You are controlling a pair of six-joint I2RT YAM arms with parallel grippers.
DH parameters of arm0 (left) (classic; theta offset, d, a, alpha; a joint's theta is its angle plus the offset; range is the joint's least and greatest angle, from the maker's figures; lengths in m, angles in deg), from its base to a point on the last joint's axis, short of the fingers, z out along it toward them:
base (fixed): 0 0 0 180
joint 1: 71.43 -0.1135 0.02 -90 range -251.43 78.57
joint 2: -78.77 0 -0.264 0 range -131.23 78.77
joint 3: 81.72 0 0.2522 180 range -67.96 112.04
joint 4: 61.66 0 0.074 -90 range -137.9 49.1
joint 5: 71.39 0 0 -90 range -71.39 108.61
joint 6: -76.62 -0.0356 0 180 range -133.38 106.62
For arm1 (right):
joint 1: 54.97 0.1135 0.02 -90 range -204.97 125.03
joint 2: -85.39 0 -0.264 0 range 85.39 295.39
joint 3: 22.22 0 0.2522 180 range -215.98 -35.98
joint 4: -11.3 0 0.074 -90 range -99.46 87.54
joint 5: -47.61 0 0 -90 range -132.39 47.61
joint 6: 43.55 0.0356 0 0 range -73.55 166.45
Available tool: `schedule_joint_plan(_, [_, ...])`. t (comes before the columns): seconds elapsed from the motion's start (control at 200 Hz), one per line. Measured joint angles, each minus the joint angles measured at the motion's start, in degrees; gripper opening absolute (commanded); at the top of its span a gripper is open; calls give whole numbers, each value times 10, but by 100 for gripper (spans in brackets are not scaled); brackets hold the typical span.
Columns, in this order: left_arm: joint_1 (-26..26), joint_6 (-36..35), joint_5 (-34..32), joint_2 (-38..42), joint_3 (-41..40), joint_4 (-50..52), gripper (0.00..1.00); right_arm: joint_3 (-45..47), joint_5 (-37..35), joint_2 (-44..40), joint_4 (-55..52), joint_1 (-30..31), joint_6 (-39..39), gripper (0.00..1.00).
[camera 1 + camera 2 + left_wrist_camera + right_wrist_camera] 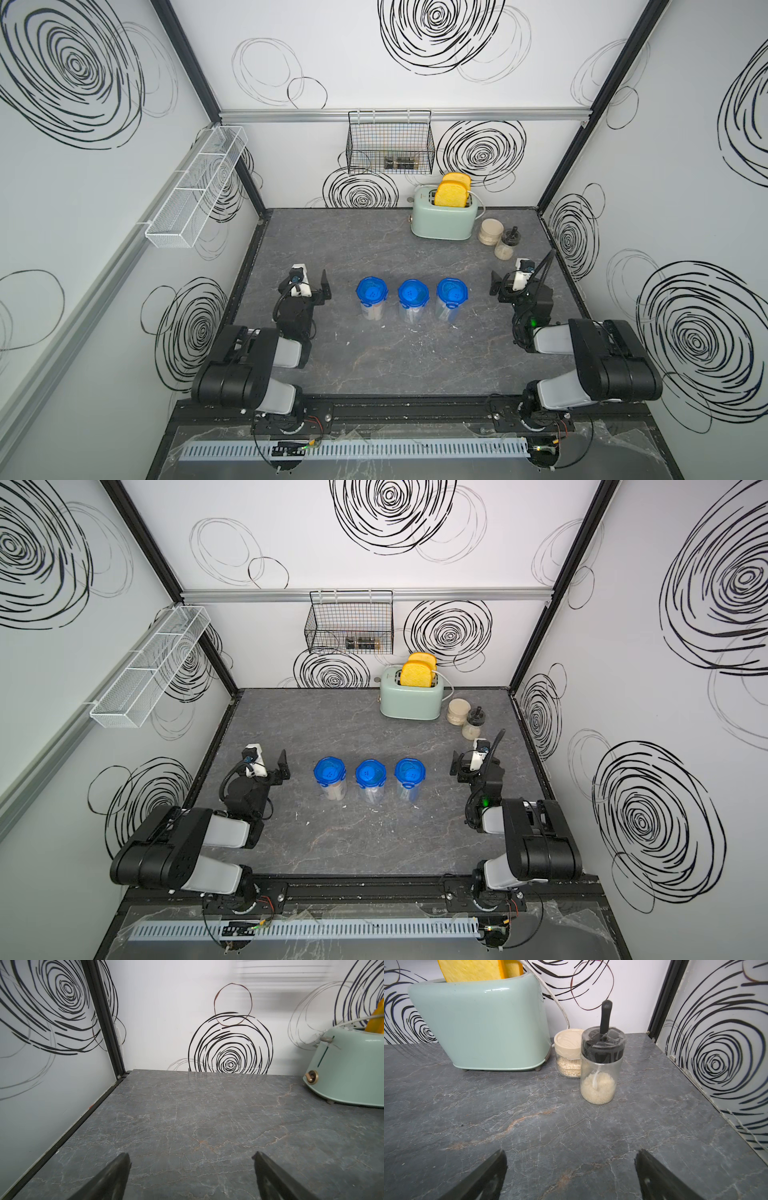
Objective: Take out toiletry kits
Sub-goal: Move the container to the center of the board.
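Note:
Three clear jars with blue lids stand in a row at the table's middle: left (372, 297), centre (412, 300) and right (452, 296), shown in both top views. The toiletry kits (373, 313) lie inside them, showing only as pale shapes through the walls, too blurred to tell apart. My left gripper (311, 279) rests left of the row, open and empty, over bare table in its wrist view (191, 1159). My right gripper (509, 276) rests right of the row, also open and empty (570, 1155). Neither touches a jar.
A mint toaster (444, 216) with two yellow toast slices (451, 193) stands at the back right. Beside it are a beige-lidded jar (568, 1057) and a dark-topped jar (600, 1068). A black wire basket (390, 141) hangs on the back wall, a white mesh shelf (195, 187) on the left wall.

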Motion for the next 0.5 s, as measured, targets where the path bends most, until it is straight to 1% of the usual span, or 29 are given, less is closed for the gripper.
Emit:
schedule_joint_plan(0.08, [19,-2,-31,43,-14,9,96,-17,-4,-7,-34,6,-3,98])
schedule_joint_plan(0.175, [43,-12,-65,102,-13,30,96,-49,-16,-33,-83,17,-6,98])
schedule_joint_plan(0.265, [67,-15,-101,158,-12,57,96,-65,-25,-81,-115,23,-7,98])
schedule_joint_plan(0.345, [81,-9,-119,212,-11,84,96,-66,-34,-136,-140,23,-4,98])
schedule_joint_plan(0.43, [92,21,-136,272,11,145,96,-70,-33,-196,-170,20,4,98])
schedule_joint_plan(0.5, [95,50,-133,309,57,221,96,-87,-25,-230,-202,14,24,98])
